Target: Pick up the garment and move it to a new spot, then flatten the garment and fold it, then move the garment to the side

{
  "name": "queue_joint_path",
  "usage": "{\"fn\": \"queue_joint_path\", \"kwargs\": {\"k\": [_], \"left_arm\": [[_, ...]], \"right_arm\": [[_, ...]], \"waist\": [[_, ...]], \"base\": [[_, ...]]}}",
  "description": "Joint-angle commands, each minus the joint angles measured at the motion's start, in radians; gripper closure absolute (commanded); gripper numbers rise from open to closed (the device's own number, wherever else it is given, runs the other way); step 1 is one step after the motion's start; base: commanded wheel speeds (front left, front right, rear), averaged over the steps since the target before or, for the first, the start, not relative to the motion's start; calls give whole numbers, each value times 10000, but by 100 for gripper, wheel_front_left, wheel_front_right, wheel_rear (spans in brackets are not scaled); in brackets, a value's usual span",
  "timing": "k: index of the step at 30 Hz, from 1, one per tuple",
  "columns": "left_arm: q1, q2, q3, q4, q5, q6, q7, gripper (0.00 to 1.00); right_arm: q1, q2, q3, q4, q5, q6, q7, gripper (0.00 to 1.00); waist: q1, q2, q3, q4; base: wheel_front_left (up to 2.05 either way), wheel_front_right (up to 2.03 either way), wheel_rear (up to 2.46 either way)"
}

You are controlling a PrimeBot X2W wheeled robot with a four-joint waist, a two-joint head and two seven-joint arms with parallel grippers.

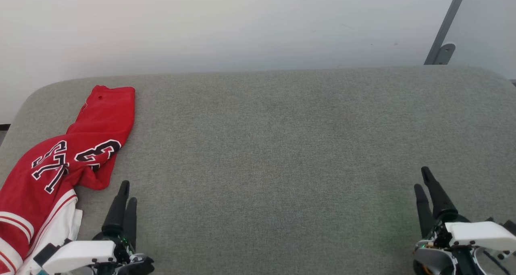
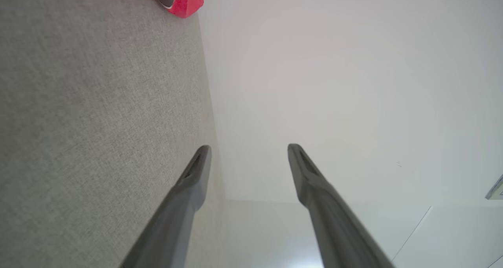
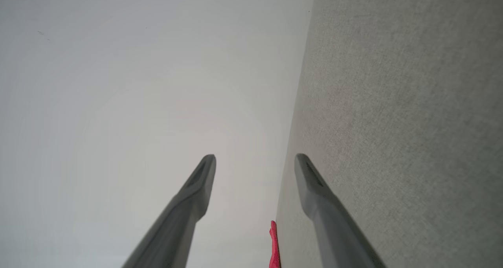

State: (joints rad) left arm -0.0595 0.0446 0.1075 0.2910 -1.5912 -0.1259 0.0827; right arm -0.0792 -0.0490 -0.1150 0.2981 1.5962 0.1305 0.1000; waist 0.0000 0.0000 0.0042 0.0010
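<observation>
The red shirt lies rumpled on the grey surface, just beside the left tool on its outer side and well apart from the right tool; both have their fingers spread apart, holding nothing.

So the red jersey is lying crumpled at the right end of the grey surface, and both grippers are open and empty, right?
Not the right end: the head view shows the garment crumpled at the left end of the grey surface. The left gripper and right gripper are open and empty.
</observation>
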Motion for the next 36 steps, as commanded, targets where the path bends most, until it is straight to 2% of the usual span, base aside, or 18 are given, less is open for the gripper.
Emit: {"fn": "queue_joint_path", "kwargs": {"k": [1, 9, 19, 27, 36], "left_arm": [[-396, 164, -47, -216, 292, -19, -135, 0], [-585, 318, -47, -279, 1507, -23, -476, 0], [-605, 301, 96, -457, 4251, 44, -905, 0], [-615, 386, -44, -660, 6214, 209, -1219, 0], [-639, 617, -421, -765, 7960, 537, -1534, 0]], "right_arm": [[-388, -154, 22, -153, -165, 0, -134, 0], [-666, -512, 322, -101, -1020, 0, -620, 0], [-988, -753, 466, -107, -2715, 1, -1071, 0], [-1147, -1027, 677, -84, -4357, 1, -1384, 0], [-1324, -1305, 784, 88, -6709, 1, -1702, 0]], "waist": [[0, 0, 3, 6], [0, 0, 30, 33], [0, 0, 81, 61], [0, 0, 127, 72], [0, 0, 212, 65]], "base": [[0, 0, 0], [0, 0, 0], [0, 0, 0], [0, 0, 0], [0, 0, 0]]}}
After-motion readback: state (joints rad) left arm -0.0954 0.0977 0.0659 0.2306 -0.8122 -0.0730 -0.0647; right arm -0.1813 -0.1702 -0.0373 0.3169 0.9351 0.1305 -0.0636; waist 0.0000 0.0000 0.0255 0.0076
